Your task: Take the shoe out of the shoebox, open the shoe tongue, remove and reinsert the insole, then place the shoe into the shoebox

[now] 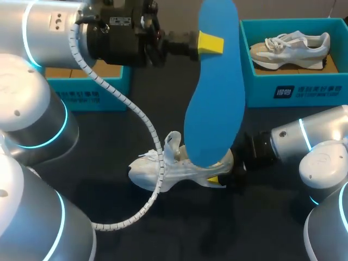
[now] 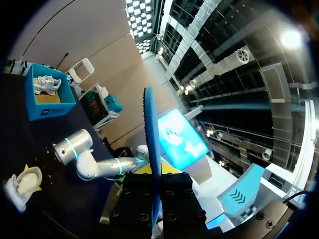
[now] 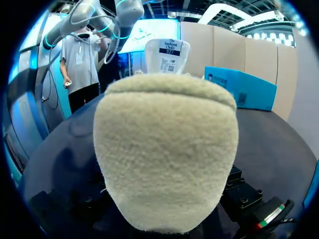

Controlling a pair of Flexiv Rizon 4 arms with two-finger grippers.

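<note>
Head view: insole (image 1: pixel 212 92) hangs with long axis vertical, lower end at the shoe (image 1: pixel 174 168) opening on the counter (image 1: pixel 244 228); upper end clamped in left claw (image 1: pixel 210 43) directly above; right claw (image 1: pixel 219 178) sits at shoe heel, grip unclear.

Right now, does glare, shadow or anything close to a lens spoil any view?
Head view: even light, no glare; the insole in the left hand hides part of the shoe. Left wrist view: the insole stands edge-on against bright room lights. Right wrist view: the shoe's heel fills most of it, evenly lit.
</note>
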